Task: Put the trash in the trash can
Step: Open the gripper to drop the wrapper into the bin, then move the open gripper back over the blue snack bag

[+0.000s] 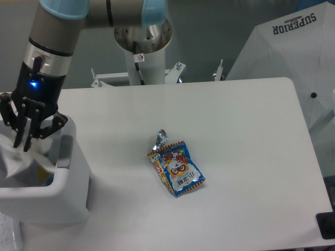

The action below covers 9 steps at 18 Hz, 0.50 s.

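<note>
Over the trash can (63, 193), hand (25, 141) with fingers parted, empty, paper wrapper (21, 164) just beneath.

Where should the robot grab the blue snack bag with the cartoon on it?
Probably from straight above, pinching across the narrow width of the snack bag near its middle. It lies flat and tilted on the table, so the fingers should turn to match. Staying off the upper end avoids the foil scrap touching it there.
</note>
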Each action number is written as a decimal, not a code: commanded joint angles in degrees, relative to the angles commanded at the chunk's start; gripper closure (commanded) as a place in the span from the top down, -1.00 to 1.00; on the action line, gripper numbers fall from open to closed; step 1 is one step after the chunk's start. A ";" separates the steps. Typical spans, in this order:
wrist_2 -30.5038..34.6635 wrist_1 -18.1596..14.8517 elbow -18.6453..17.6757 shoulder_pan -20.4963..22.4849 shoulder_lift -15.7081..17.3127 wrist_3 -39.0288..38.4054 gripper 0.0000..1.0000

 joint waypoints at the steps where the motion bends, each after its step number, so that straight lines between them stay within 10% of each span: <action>1: 0.00 0.00 0.00 0.09 0.09 0.00 1.00; 5: 3.84 -0.35 -0.70 2.10 1.75 -2.10 1.00; 9: 6.41 -0.18 -1.23 12.81 2.11 -7.82 1.00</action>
